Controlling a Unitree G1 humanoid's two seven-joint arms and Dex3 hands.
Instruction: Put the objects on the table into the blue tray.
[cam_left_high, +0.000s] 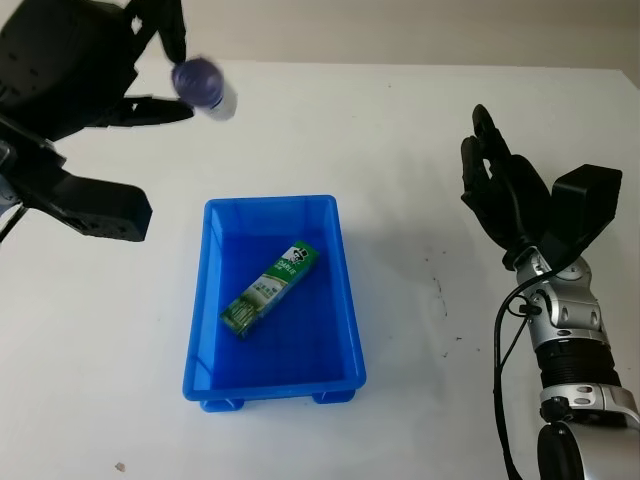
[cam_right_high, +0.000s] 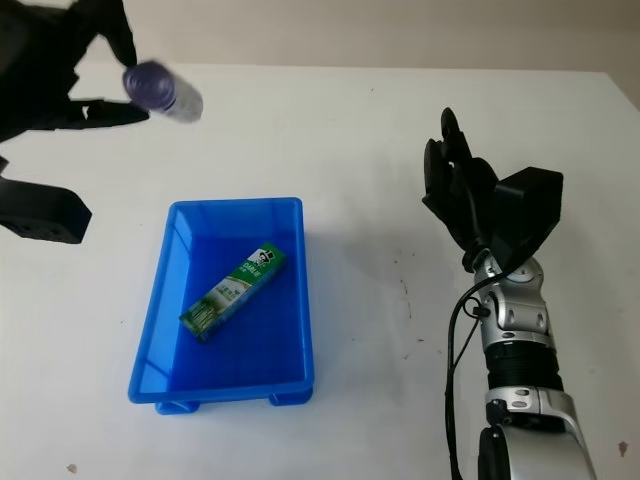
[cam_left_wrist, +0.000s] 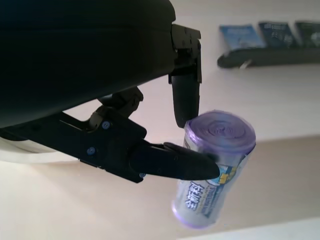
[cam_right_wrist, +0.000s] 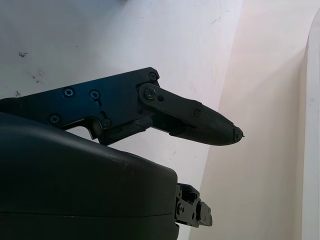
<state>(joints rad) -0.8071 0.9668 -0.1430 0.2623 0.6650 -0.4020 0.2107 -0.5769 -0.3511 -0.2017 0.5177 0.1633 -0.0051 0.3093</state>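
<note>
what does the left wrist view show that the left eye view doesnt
Left wrist view alone: the printed label on the side of the purple roll, the spiral of its rolled end, and a dark shelf with blue packets behind it.

Left eye view alone: the blue tray on the white table, the green box lying diagonally inside the tray, and the open right hand raised at the right.

Both: the left hand gripping the purple roll, lifted off the table.
</note>
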